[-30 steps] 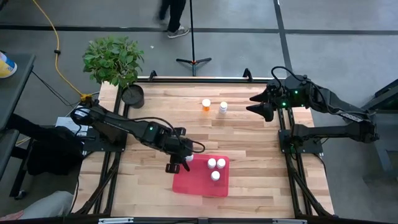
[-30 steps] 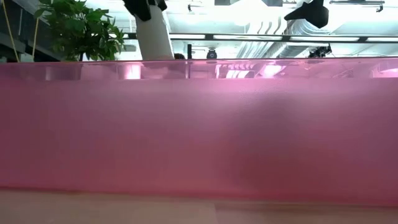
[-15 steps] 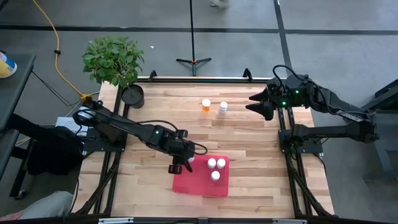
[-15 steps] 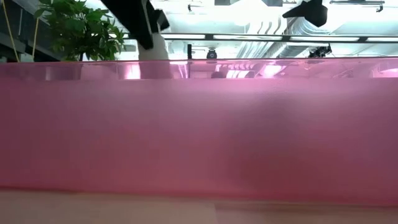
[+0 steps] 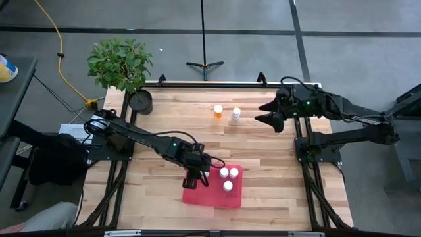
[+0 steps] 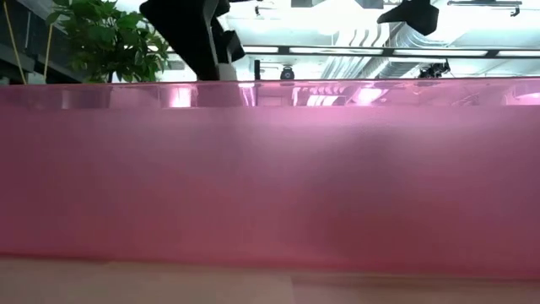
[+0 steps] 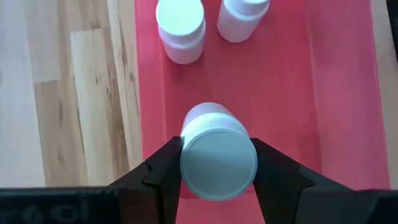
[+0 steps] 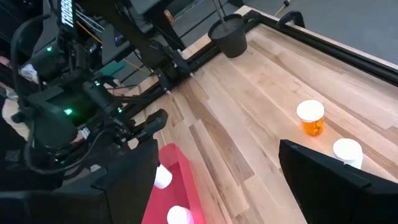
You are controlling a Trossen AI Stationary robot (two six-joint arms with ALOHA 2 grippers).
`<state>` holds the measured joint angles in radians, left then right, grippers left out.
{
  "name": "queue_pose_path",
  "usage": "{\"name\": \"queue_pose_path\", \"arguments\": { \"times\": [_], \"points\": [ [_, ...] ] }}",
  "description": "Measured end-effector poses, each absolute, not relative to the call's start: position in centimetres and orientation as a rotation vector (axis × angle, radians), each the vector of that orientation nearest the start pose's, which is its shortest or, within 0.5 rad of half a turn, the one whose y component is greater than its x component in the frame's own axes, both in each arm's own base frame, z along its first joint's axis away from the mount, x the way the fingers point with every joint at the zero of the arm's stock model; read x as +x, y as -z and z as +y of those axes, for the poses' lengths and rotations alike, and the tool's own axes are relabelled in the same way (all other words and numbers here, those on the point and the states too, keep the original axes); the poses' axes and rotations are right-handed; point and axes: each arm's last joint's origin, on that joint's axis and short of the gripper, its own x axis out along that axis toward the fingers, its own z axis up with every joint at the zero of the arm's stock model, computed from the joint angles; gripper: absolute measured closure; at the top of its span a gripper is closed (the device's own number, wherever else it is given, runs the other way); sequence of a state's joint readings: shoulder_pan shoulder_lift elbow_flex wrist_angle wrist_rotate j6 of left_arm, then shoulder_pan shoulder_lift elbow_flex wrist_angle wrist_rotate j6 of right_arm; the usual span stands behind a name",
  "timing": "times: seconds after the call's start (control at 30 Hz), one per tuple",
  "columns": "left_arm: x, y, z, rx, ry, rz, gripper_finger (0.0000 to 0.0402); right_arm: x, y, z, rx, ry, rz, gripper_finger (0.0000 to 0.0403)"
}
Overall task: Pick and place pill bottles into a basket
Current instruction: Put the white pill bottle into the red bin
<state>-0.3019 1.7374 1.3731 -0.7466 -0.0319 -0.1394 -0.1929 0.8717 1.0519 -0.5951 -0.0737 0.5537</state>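
Observation:
The red-pink basket (image 5: 214,187) lies near the table's front edge, with three white pill bottles (image 5: 227,178) standing in its right part. My left gripper (image 5: 195,175) hangs over the basket's left part, shut on another white pill bottle (image 7: 217,155). In the left wrist view two of the standing bottles (image 7: 180,28) show beyond it. An orange bottle (image 5: 218,110) and a white bottle (image 5: 235,114) stand on the wood at the far middle. My right gripper (image 5: 268,118) hovers open to their right, above the table. In the low view the basket's wall (image 6: 270,177) hides what is inside. My left gripper pinches the white bottle between its two fingers, at opposite sides of its cap end (image 7: 186,163). The fingers come slanting down from the table's left. The bottle stands nearly upright, cap up, over the basket's floor (image 7: 280,93); whether its base touches the floor is hidden.
A round black pot (image 5: 140,101) stands at the table's far left corner, with a green plant (image 5: 120,61) growing out of it. Bare wood lies between the basket and the two far bottles.
My left gripper has gone down and toward the table's right edge with the white bottle, from the basket's left rim to over the basket's floor. It has stayed shut on the bottle.

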Motion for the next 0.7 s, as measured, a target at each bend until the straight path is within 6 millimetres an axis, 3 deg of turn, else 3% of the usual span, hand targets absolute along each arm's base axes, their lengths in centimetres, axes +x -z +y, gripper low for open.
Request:
{"name": "queue_pose_path", "arguments": {
  "times": [0.4,0.7],
  "points": [
    [35.1,-24.7,-11.7,0.069,0.189,1.105,0.0207,19.3,-36.0,-2.5,0.603,0.201,0.415,0.0080],
    [37.2,-24.7,-12.4,0.099,0.202,1.121,0.0207,19.8,-35.9,-2.1,0.606,0.177,0.414,0.0080]
  ]
}}
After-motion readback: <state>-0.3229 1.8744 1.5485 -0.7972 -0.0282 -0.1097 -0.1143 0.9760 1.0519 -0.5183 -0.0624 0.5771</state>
